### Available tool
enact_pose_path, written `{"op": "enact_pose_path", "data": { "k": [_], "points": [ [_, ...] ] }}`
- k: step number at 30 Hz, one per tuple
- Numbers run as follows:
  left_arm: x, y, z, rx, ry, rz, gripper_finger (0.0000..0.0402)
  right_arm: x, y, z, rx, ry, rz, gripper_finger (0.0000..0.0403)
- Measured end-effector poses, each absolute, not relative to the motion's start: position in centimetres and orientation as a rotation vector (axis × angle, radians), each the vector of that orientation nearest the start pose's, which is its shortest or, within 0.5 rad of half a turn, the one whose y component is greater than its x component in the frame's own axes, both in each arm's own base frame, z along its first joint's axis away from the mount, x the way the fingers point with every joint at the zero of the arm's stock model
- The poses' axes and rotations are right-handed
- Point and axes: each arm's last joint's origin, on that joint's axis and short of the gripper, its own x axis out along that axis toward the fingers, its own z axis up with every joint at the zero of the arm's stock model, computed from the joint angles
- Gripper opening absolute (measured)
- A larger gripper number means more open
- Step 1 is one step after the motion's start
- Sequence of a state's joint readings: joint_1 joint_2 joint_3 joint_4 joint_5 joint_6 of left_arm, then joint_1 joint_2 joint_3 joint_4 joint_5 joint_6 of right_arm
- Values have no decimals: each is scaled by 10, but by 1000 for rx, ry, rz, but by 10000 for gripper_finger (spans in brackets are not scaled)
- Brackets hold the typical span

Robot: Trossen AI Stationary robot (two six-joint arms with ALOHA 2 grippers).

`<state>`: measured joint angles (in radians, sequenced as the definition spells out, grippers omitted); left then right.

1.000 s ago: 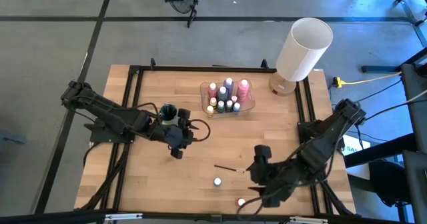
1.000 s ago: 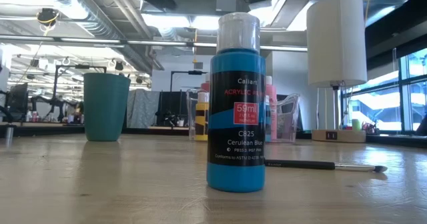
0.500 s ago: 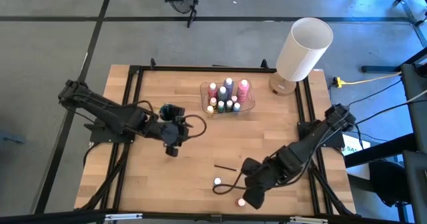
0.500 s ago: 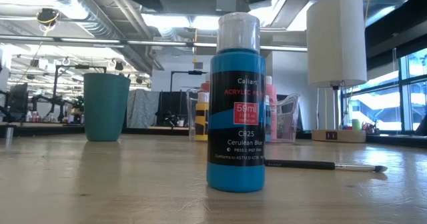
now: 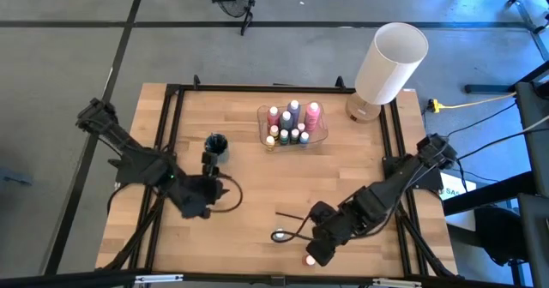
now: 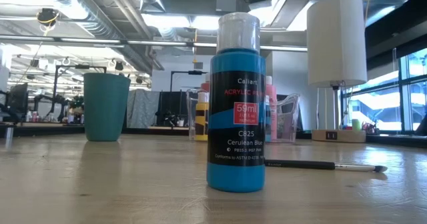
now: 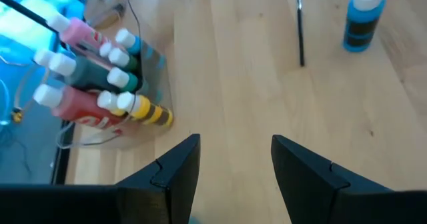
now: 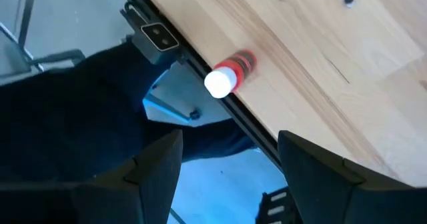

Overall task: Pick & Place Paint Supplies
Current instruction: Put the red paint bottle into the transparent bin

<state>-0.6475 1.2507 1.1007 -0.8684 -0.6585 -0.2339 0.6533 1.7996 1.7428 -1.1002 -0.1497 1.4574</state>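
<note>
A red paint bottle [image 8: 227, 74] with a white cap stands by the table's near edge [image 5: 310, 259]. My right gripper [image 5: 319, 247] hangs open above it, fingers pointing down. The bottle shows beyond the gap in the right wrist view, untouched. A blue bottle [image 6: 235, 104] stands upright left of it [image 5: 279, 235], with a dark paintbrush [image 5: 292, 216] flat on the table behind. Several bottles stand in a clear bin [image 5: 292, 125] at the back. My left gripper [image 5: 209, 175] is open and empty, near-side of the teal cup [image 5: 216, 143].
A tall white lamp [image 5: 390, 61] stands at the back right corner. A black frame rail [image 5: 176, 151] runs along the table's sides. Bare wood lies between the bin and the brush. Cables loop from both wrists over the table.
My left gripper has drawn away from the teal cup toward the table's near left. My right gripper has swung toward the near edge, sunk a little and rolled about its own axis, ending over the red bottle. No bottle or brush has moved.
</note>
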Motion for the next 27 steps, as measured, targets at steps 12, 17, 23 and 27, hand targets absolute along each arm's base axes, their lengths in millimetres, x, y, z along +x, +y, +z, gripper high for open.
{"op": "enact_pose_path", "data": {
  "k": [12,17,23,27],
  "points": [
    [173,-152,257,460,657,127,180,289,251,295,872,1325,-327,247],
    [175,-146,234,419,613,122,180,297,256,278,823,1363,-320,247],
    [180,-139,234,374,566,51,180,306,261,266,791,1370,-269,247],
    [183,-135,233,343,517,-11,180,313,267,261,809,1337,-236,247]
  ]
}}
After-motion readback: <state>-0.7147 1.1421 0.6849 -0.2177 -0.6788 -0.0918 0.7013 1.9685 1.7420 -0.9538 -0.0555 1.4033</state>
